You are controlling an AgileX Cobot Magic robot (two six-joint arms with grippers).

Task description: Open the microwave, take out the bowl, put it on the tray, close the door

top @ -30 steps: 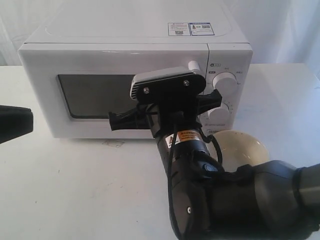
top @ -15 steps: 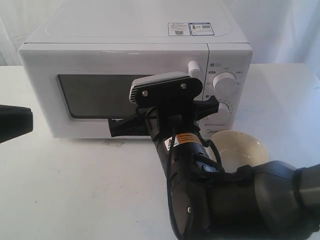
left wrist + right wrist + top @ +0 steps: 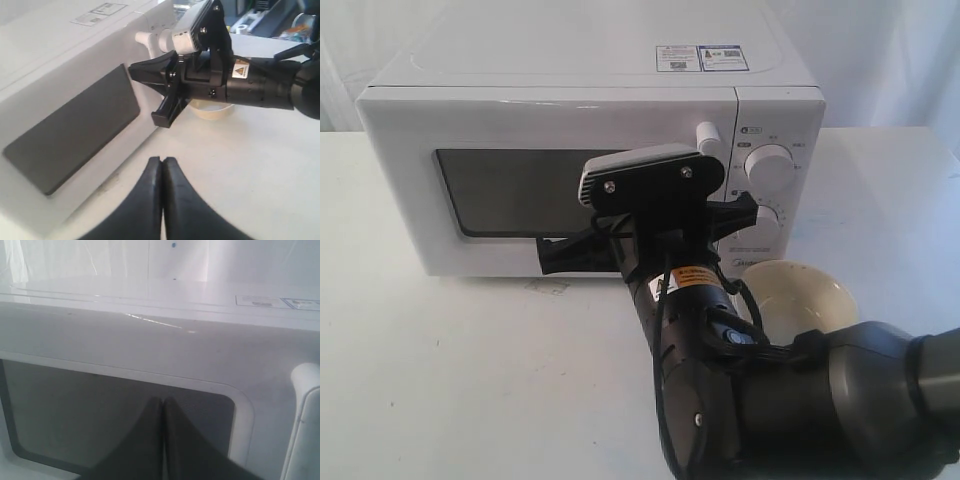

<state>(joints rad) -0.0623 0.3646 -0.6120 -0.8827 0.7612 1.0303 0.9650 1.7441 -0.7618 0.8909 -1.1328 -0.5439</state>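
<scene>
The white microwave (image 3: 570,60) stands at the back with its door (image 3: 550,120) shut, dark window (image 3: 100,410) facing me. My right gripper (image 3: 163,400) is shut on nothing, its tips close against the window beside the vertical bar handle (image 3: 306,420). From the left wrist view the same right gripper (image 3: 137,72) points at the door just below the handle (image 3: 150,39). The cream-yellow tray (image 3: 805,290) sits on the table before the control panel, outside the microwave. My left gripper (image 3: 163,159) is shut and empty, high over the table facing the door. No bowl shows.
The bulky right arm (image 3: 740,400) fills the foreground in the exterior view, and its wrist camera mount (image 3: 650,175) hides part of the door and the gripper's tips. Two round knobs (image 3: 770,160) sit on the panel. White table (image 3: 470,380) spreads to the left.
The left gripper, seen at the left edge of the exterior view before, has drawn out of that view. The right wrist dipped slightly a second ago and has since held still.
</scene>
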